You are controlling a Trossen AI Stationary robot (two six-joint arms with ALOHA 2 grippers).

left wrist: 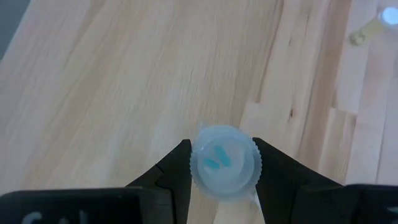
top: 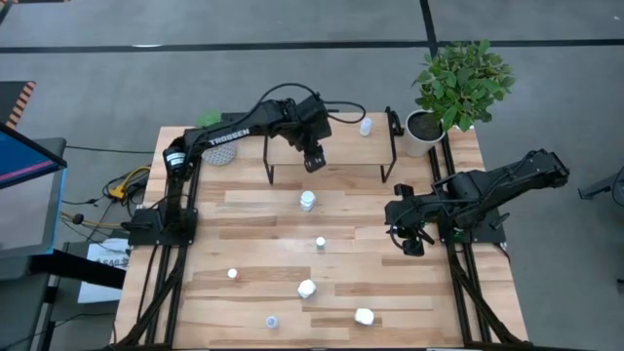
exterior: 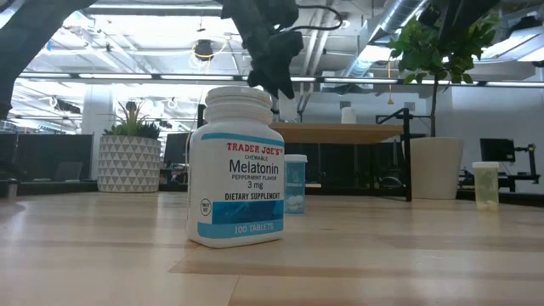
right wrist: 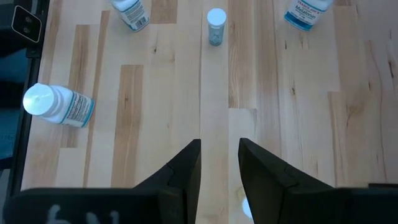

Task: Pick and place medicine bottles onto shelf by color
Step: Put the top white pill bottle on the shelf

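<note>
High view: one bottle (top: 366,126) stands on the shelf (top: 341,146); several lie scattered on the surface (top: 253,244). Left tool (top: 312,162) pinches a pale-blue bottle (left wrist: 224,160) by the shelf; right tool (top: 413,244) waits, slightly spread, empty.

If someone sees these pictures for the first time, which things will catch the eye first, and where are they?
In the low view, a white Melatonin bottle stands upright very near the camera and dominates the picture. The left gripper is shut on a small pale-blue bottle, held above the shelf at the table's far edge. A leafy potted plant stands at the far right corner, while the right gripper waits open over the table's right side.
</note>
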